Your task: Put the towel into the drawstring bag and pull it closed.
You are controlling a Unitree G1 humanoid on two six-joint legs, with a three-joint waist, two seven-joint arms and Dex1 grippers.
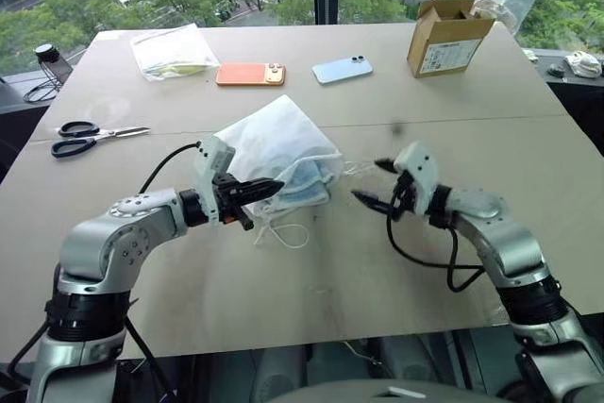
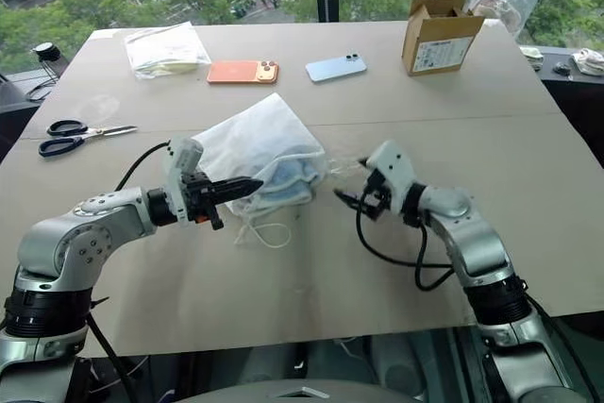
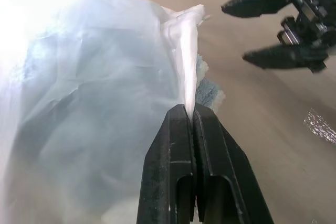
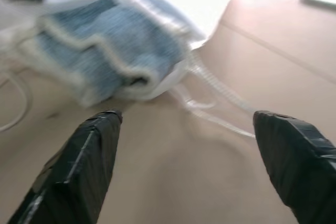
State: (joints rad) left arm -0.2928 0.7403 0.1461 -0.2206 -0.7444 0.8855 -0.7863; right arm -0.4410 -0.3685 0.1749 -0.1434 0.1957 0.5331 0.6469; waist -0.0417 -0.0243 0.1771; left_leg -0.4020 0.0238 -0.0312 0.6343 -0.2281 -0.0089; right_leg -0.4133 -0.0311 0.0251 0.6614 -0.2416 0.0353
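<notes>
The drawstring bag (image 1: 274,143) lies near the middle of the worktop (image 1: 377,261), with the light-blue towel (image 1: 307,181) inside it and showing at the open mouth that faces the right gripper. The left gripper (image 1: 269,188) has its two black fingers pressed together on the bag's white fabric edge beside the mouth, holding it. A loop of thin white cord (image 1: 288,233) trails on the worktop just below that gripper. The right gripper (image 1: 373,183) hovers just beside the bag's mouth with its fingers spread wide and nothing between them; more thin cords (image 4: 210,103) lie on the worktop between it and the bag. Farther back sit scissors (image 1: 90,137), an orange phone (image 1: 250,74), a blue phone (image 1: 342,69), a clear plastic bag (image 1: 173,50) and a cardboard box (image 1: 448,37).
</notes>
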